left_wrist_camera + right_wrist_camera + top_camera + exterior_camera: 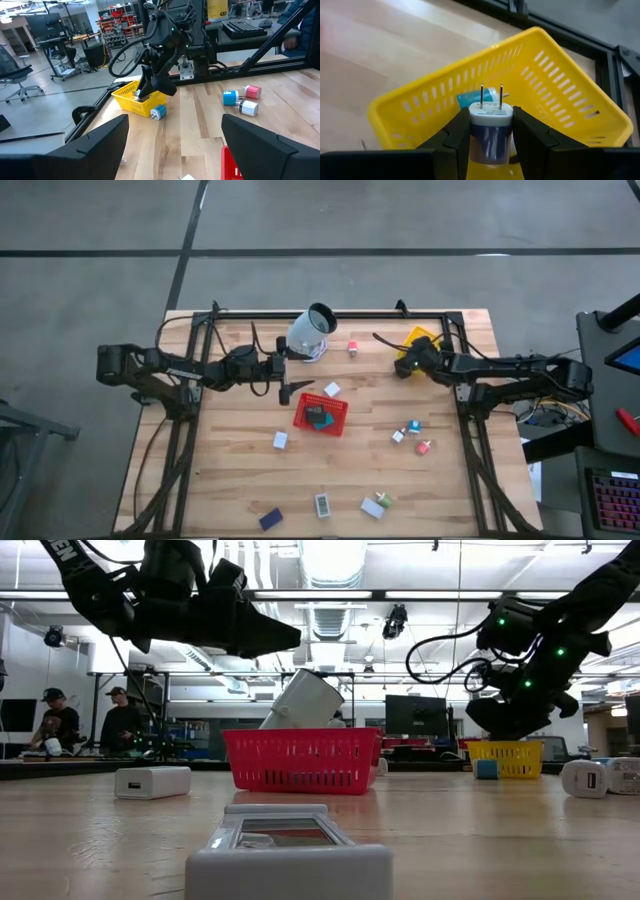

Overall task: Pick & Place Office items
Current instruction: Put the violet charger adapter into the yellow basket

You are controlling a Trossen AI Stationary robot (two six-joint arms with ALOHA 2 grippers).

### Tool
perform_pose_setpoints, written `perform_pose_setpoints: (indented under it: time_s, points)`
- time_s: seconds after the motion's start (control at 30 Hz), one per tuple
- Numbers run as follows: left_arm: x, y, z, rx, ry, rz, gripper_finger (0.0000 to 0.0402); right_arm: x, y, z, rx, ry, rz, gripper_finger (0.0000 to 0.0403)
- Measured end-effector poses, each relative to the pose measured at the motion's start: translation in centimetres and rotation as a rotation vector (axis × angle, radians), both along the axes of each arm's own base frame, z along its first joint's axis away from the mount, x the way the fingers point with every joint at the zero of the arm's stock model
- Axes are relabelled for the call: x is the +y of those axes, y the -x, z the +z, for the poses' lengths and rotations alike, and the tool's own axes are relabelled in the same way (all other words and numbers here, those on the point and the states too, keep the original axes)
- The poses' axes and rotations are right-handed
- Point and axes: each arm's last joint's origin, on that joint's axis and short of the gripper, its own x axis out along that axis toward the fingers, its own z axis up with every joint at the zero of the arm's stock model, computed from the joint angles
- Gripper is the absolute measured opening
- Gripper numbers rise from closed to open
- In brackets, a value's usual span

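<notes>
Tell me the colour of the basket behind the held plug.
Yellow basket, clearest in the right wrist view.

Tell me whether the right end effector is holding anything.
Yes: the right end effector is shut on a plug adapter, prongs pointing outward, over the yellow tray.

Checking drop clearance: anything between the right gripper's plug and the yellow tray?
No: right wrist view shows the right gripper holding the charger plug directly over the yellow tray, nothing between.

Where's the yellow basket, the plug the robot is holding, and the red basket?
yellow basket [555, 75]: right wrist view, its slotted wall.
plug [490, 131]: right wrist view, its body.
red basket [300, 760]: low view, its front wall.
</notes>
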Motion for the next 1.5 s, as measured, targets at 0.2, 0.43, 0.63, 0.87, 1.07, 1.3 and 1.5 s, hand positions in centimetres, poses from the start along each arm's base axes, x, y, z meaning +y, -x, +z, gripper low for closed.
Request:
perform_pose_setpoints:
  time_s: [0.2,0.43,0.63,0.87,1.07,1.3,1.5]
  points:
    - [0.00,0.00,0.00,0.000,0.000,0.000,0.0324,-0.06,-0.08,0.09,-0.001,-0.029,0.024,0.0111]
    - [0.00,0.00,0.00,0.000,0.000,0.000,0.0324,-0.07,-0.08,0.03,-0.009,-0.060,0.045,0.0111]
    - [0.00,0.00,0.00,0.000,0.000,0.000,0.0324,-0.06,-0.08,0.02,-0.008,-0.062,0.047,0.0111]
    - [0.00,0.00,0.00,0.000,0.000,0.001,0.0324,-0.06,-0.07,0.02,-0.007,-0.060,0.046,0.0111]
    - [0.01,0.00,0.00,0.000,-0.001,0.003,0.0324,-0.08,-0.03,0.01,-0.004,-0.050,0.031,0.0111]
    - [0.01,0.00,0.00,0.000,-0.001,0.003,0.0324,-0.11,-0.01,0.03,-0.008,-0.041,0.015,0.0173]
    - [0.01,0.00,-0.01,0.001,-0.001,0.003,0.0324,-0.14,0.02,0.06,-0.001,-0.026,0.004,0.0172]
